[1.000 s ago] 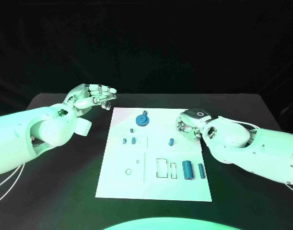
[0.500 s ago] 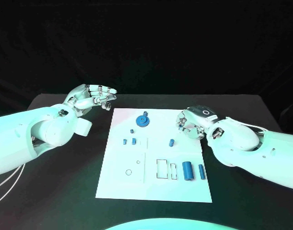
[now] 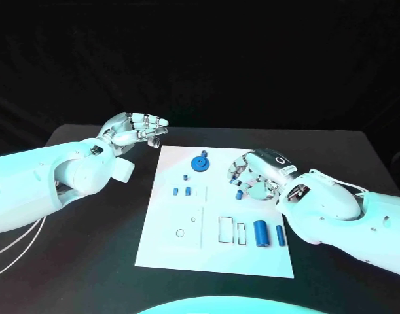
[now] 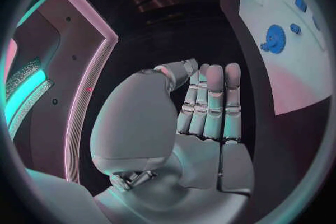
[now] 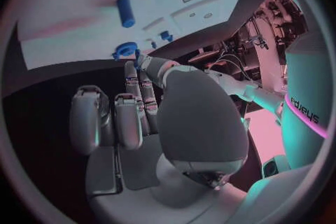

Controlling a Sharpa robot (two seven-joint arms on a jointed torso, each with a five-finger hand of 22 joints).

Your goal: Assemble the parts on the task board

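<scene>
Head view: the white task board (image 3: 176, 252) lies mid-worktop (image 3: 77, 261). A blue gear (image 3: 201, 163) stands near its far edge, two blue cylinders (image 3: 261, 233) lie near its right side. The left robot hand (image 3: 137, 129) hangs beyond the board's far left corner, fingers curled in, holding nothing. The right robot hand (image 3: 253, 175) hovers over the board's right edge by a small blue peg (image 3: 238, 194), fingers curled.

Left wrist view: the fingers (image 4: 213, 102) lie pressed together, the gear (image 4: 274, 39) on the board beyond.

Right wrist view: the fingers (image 5: 129, 117) bend inward, holding a small blue peg; one cylinder (image 5: 125, 12) lies on the board.

Mirrored "sharpa" lettering on robot's white body (image 5: 308, 115)
</scene>
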